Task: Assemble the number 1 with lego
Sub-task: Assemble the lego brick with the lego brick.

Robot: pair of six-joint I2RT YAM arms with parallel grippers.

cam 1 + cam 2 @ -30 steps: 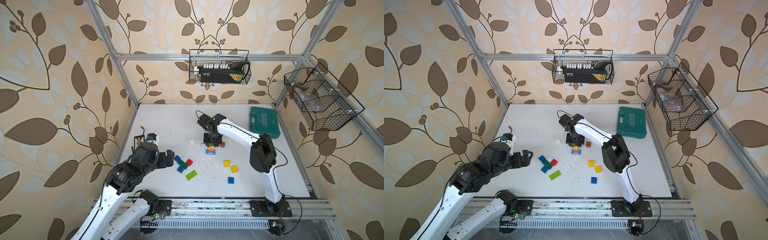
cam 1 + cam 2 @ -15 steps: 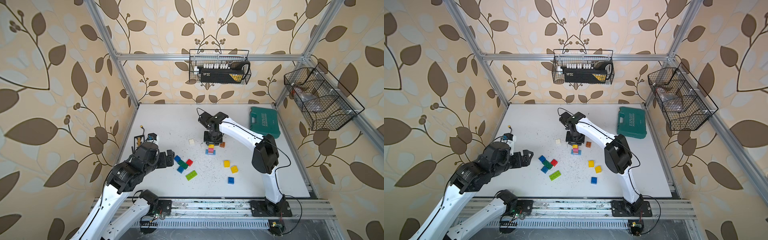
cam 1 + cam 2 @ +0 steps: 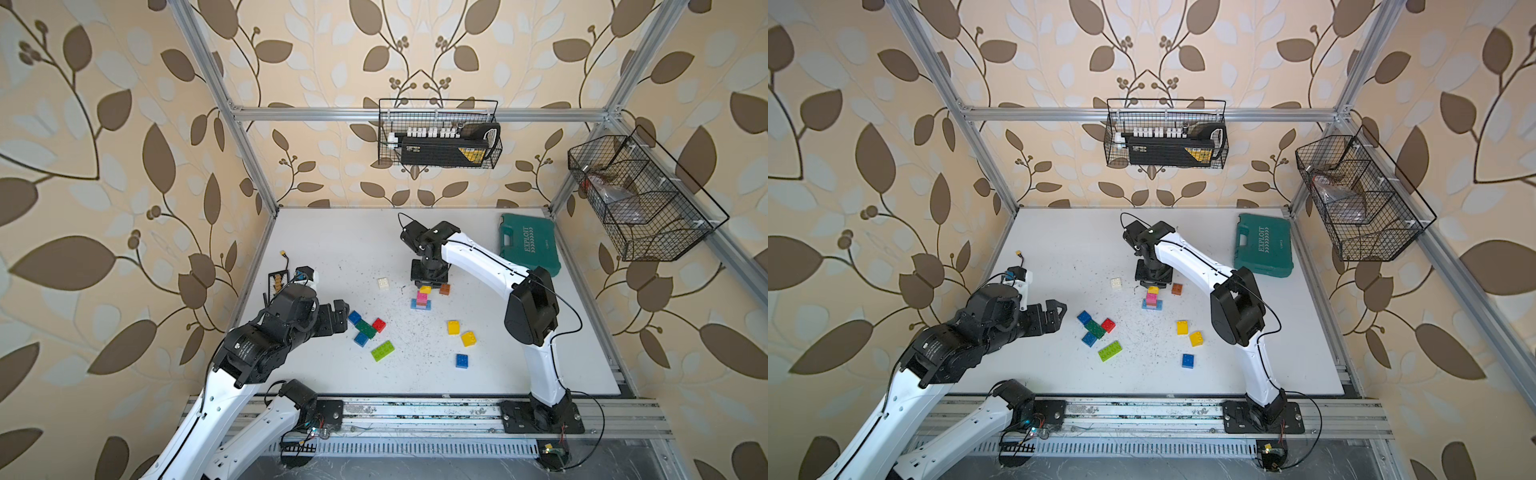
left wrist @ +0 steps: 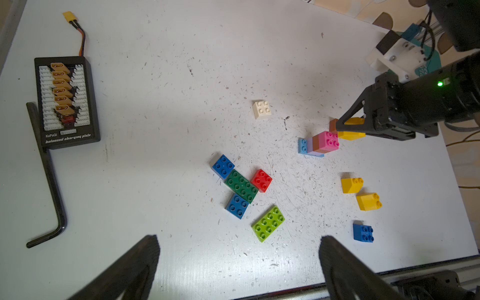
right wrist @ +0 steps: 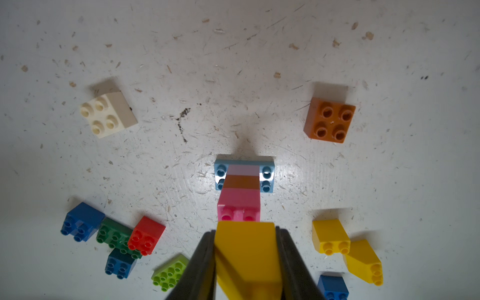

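A small lego stack point(image 3: 422, 300) stands mid-table: a light blue base point(image 5: 267, 176), then lilac, brown and a pink brick point(image 4: 328, 140) on top. My right gripper point(image 5: 245, 233) is shut on a yellow brick point(image 5: 246, 249) and holds it just over the pink brick; whether they touch I cannot tell. Loose bricks lie around: white point(image 3: 383, 284), brown point(image 3: 445, 289), a blue, green and red cluster point(image 3: 365, 328), lime point(image 3: 382, 350), two yellow point(image 3: 454, 327) and blue point(image 3: 461, 360). My left gripper point(image 4: 239, 240) hangs open and empty left of the cluster.
A teal tool case point(image 3: 528, 245) lies at the back right. A black charging board point(image 4: 66, 101) and a hex key point(image 4: 49, 181) sit by the left edge. Wire baskets hang on the back wall point(image 3: 438, 133) and right wall point(image 3: 640, 199).
The right arm's elbow has shifted slightly to the right while its gripper stays over the stack with the yellow brick. The left arm has not moved.
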